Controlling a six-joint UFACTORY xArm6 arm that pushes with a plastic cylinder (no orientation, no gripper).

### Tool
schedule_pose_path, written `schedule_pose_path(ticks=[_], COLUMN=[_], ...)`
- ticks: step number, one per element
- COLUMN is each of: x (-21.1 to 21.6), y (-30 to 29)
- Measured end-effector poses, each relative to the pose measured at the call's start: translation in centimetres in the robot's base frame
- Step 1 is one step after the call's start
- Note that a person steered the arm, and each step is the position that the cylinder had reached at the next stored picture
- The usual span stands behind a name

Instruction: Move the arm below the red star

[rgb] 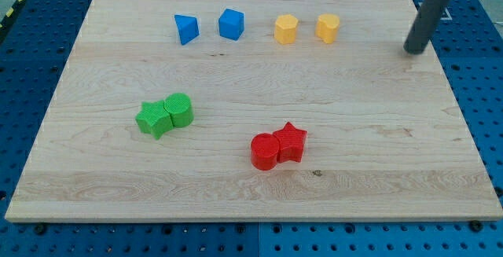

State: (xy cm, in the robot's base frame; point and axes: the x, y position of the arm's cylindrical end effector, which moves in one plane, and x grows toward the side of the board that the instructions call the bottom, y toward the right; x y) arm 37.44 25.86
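Note:
The red star (291, 141) lies on the wooden board (251, 194), below the middle and a little to the view's right. A red cylinder (265, 151) touches its left side. My tip (413, 51) is the lower end of the dark rod at the view's top right, near the board's right edge. It stands far up and to the right of the red star and touches no block.
A green star (153, 119) and a green cylinder (179, 109) touch each other at the left. Along the top stand a blue triangle-like block (186, 29), a blue cube (231, 23) and two yellow blocks (286, 29) (328, 27).

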Motion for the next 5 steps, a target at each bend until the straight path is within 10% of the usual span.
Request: schedule_pose_path(ticks=[5], x=[24.1], y=[-11.9])
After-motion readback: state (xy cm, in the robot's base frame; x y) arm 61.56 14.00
